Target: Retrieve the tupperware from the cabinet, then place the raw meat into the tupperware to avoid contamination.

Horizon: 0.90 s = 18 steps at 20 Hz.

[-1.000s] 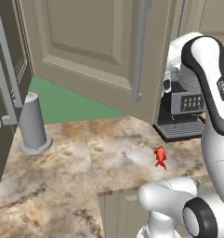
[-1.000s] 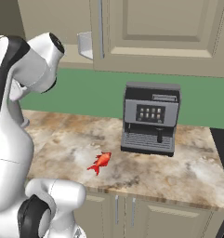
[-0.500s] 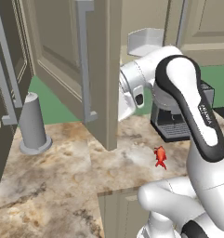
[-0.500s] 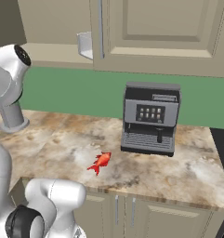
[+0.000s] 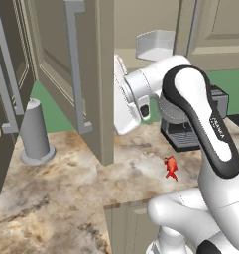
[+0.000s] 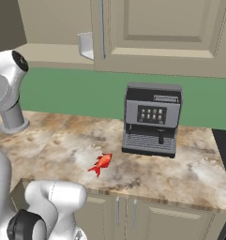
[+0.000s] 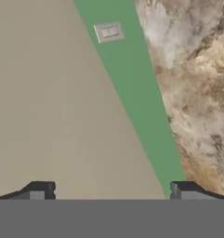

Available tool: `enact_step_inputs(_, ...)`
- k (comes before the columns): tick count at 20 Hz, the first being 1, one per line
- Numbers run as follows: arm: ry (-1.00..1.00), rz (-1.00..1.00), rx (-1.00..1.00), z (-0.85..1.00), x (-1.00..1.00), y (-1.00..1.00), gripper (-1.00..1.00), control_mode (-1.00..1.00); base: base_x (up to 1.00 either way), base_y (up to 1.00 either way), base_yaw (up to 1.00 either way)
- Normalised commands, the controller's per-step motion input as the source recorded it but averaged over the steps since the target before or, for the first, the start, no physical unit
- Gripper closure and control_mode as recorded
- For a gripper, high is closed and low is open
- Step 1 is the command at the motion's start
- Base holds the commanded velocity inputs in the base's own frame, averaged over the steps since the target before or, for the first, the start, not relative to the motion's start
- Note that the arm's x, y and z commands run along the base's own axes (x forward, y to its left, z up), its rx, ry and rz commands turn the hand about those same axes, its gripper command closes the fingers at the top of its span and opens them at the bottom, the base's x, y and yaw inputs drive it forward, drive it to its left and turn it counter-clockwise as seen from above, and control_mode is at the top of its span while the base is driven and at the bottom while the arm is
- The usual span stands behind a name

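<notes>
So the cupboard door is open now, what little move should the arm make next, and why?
Probably move the open gripper away from the open door, to the right, toward the tupperware on the cabinet shelf. The fingers hold nothing and face the door panel and green wall, the box sits on the shelf above the arm, and the raw meat lies on the counter.

Small white lettering runs along a black part of the white arm (image 5: 216,130) at the right of the left base view, too small to read.
</notes>
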Motion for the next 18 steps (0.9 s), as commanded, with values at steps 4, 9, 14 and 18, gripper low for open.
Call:
enact_step_inputs(4,0.09,0.00,0.00,0.00,-0.05,-0.41,-1.00,-1.00,0.00,0.00,0.00)
enact_step_inputs(9,0.17,-0.02,0.01,-0.10,0.29,-0.61,-1.00,-1.00,0.00,0.00,0.00)
enact_step_inputs(14,-0.03,0.00,-0.23,-0.43,0.14,-0.81,-1.00,-1.00,0.00,0.00,0.00)
enact_step_inputs(18,-0.12,0.02,-0.30,-0.49,0.01,-0.68,-1.00,-1.00,0.00,0.00,0.00)
